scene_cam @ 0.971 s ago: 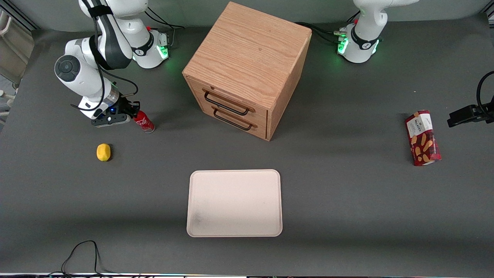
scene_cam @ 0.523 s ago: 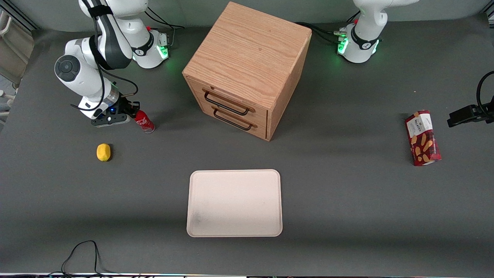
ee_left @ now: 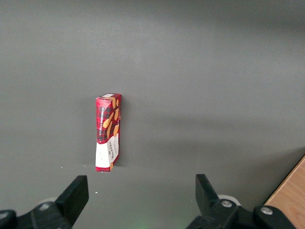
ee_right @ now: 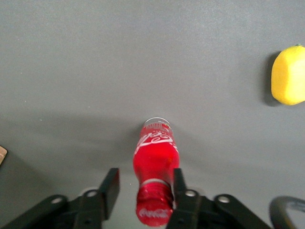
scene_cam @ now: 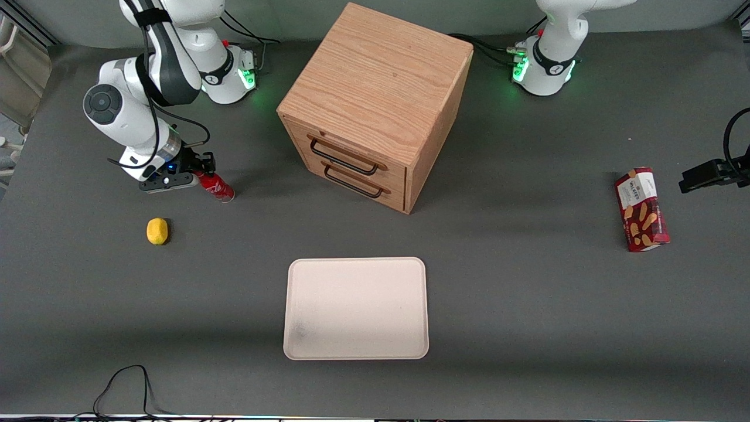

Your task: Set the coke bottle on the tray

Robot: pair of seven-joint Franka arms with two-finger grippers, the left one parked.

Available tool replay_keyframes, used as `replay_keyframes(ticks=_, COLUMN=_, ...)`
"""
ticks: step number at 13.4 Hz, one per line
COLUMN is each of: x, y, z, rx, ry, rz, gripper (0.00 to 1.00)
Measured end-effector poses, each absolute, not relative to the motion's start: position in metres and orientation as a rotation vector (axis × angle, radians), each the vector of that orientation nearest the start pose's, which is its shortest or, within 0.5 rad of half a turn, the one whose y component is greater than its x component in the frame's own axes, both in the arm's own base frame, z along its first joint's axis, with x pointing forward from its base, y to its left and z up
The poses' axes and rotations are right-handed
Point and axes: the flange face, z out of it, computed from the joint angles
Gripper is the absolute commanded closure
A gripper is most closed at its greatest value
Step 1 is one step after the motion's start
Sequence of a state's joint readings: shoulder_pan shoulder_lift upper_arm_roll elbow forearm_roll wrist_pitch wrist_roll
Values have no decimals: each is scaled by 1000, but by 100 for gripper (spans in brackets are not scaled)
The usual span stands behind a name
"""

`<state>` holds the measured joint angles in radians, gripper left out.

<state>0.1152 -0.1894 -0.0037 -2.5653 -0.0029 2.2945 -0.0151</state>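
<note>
Tray [scene_cam: 355,308]: large flat cream-white rectangular tray with rounded corners, low raised rim and a faint dark smudge; lay nearest the front camera on the dark grey table [scene_cam: 527,305], nothing on it.

Lemon [scene_cam: 157,230]: small yellow fruit; rested farther back, toward the working arm's end of the table, also seen in the right wrist view [ee_right: 288,75].

Snack box [scene_cam: 641,209]: red printed carton lying flat toward the parked arm's end of the table; visible from the left wrist view [ee_left: 108,132].

Coke bottle [scene_cam: 215,184]: small slim red bottle with red cap and white script logo; stood on the table, upright, a little farther from the front camera than the lemon and well apart from the tray. In the right wrist view [ee_right: 155,169] its neck sat between the black fingers [ee_right: 110,187].

Gripper [scene_cam: 198,174]: right arm's black two-finger claw; positioned around the bottle's upper part, one finger against the neck, the other with a gap beside it, so only partly closed.

Cabinet [scene_cam: 375,105]: oak-veneer wooden box with two drawers and dark wire handles; stood farthest back, mid-table.
</note>
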Motion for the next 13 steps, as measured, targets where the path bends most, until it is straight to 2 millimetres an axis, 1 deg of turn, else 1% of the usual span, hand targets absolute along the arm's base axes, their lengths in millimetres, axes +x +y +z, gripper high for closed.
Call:
replay_keyframes(ticks=3, x=430, y=48, z=334, rx=-3138, ry=-202, rz=116, gripper=0)
replay_keyframes(ticks=4, x=434, y=48, z=343, rx=-3138, ry=-202, rz=131, gripper=0)
replay_keyframes(ticks=5, x=440, y=49, z=357, rx=-3138, ry=-202, rz=156, gripper=0)
replay_keyframes(ticks=6, x=448, y=50, z=379, rx=-3137, ry=-201, rz=195, gripper=0)
replay_keyframes(ticks=7, x=455, y=50, z=407, rx=-3136, ry=-200, rz=231, gripper=0)
replay_keyframes(ticks=9, x=465, y=50, z=476, rx=-3134, ry=-196, rz=292, gripper=0)
replay_keyframes(ticks=11, x=463, y=49, z=541, rx=-3131, ry=-193, rz=329, gripper=0)
replay_keyframes(ticks=12, x=461, y=49, z=566, rx=-3131, ry=-192, rz=333, gripper=0)
replay_keyframes(ticks=13, x=458, y=48, z=584, rx=-3131, ry=-191, rz=335, gripper=0)
